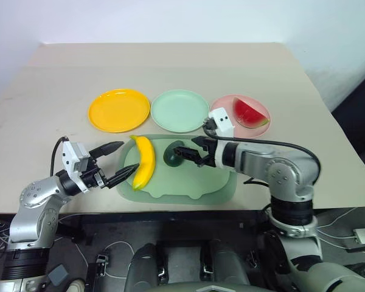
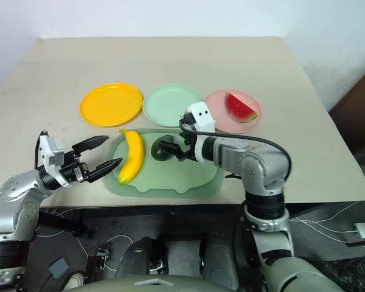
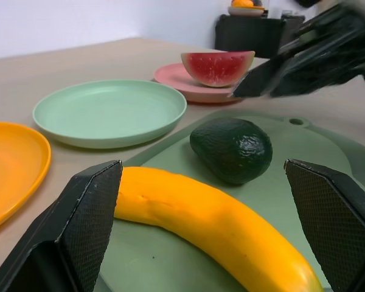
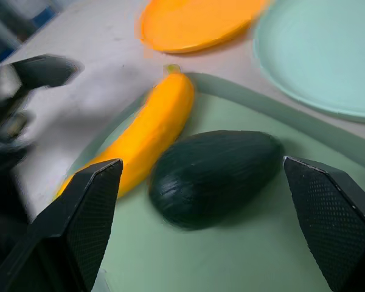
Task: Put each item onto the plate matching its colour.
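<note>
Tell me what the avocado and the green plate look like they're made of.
Avocado: probably moulded plastic or rubber; dark, pebbled skin with a dull sheen. Green plate: apparently smooth matte plastic; even mint colour, thin raised rim, soft highlights.

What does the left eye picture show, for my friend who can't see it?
Two open robot grippers reach over a pale green tray: the left gripper beside a yellow banana, the right gripper at a dark green avocado. Behind sit a yellow plate, an empty green plate, and a pink plate holding a watermelon wedge.
</note>
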### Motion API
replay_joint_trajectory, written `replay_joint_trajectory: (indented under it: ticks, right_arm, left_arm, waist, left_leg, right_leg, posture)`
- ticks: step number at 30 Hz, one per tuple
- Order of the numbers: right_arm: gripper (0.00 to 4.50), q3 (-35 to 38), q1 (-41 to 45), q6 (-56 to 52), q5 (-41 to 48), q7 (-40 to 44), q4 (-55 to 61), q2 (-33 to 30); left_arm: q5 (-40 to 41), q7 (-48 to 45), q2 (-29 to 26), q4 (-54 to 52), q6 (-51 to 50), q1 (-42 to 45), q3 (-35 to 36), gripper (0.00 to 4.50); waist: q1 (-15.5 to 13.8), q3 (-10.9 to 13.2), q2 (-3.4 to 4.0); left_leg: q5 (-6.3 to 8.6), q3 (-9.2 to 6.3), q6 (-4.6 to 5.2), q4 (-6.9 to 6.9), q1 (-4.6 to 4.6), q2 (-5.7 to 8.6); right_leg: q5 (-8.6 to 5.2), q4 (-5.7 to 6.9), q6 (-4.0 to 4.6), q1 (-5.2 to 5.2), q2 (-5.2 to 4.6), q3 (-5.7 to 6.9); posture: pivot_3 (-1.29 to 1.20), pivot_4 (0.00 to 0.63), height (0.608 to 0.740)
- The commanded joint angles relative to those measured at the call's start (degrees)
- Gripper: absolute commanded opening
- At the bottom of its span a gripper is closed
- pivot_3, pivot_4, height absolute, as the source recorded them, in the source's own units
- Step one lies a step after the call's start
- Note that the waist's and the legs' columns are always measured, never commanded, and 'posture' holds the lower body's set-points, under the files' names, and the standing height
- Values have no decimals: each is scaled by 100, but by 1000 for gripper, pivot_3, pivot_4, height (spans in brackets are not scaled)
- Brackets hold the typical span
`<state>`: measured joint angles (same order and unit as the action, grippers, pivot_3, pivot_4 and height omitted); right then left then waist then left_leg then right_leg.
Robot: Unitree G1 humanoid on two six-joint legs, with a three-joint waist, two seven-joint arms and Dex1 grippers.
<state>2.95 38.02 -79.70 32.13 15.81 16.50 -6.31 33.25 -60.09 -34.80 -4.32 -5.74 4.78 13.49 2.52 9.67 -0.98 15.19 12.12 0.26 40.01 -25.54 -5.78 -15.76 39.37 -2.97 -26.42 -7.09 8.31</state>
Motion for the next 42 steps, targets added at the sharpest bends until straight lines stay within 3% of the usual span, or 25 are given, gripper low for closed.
replay_joint_trajectory:
  ticks: [1,10,21,34,42]
  right_arm:
    - [4463,437,365,-669,158,-232,-161,493]
    - [4463,623,795,-1251,-367,-833,-664,1086]
    - [4463,127,1062,-880,-640,-751,-1081,1019]
    - [4463,-1110,1028,245,-803,-8,-1412,495]
    - [4463,-1147,1132,225,-895,2,-1745,598]
  left_arm:
    - [110,-59,-50,-162,72,-54,193,4500]
    - [73,-45,7,-213,86,-116,220,4500]
    - [53,87,51,-388,46,-212,177,4500]
    - [39,314,56,-565,-62,-120,106,4500]
    - [41,423,53,-679,-145,-113,106,4500]
  waist:
    - [0,0,0]
    - [5,0,0]
    - [9,0,0]
    - [9,0,0]
    - [5,0,0]
  left_leg:
    - [0,0,0,0,-2,-1]
    - [0,-1,0,-1,-3,-1]
    - [1,0,-1,-3,-6,-1]
    - [1,0,-1,-3,-6,-1]
    - [1,1,-1,-3,-6,-1]
  right_leg:
    - [0,0,0,-2,1,0]
    - [0,-3,0,-2,2,0]
    - [0,-4,0,-5,2,0]
    - [0,-4,0,-5,2,0]
    - [0,-4,0,-5,2,0]
  posture:
    - [0,150,695]
    - [0,150,695]
    - [0,150,695]
    - [0,150,695]
    - [0,150,695]
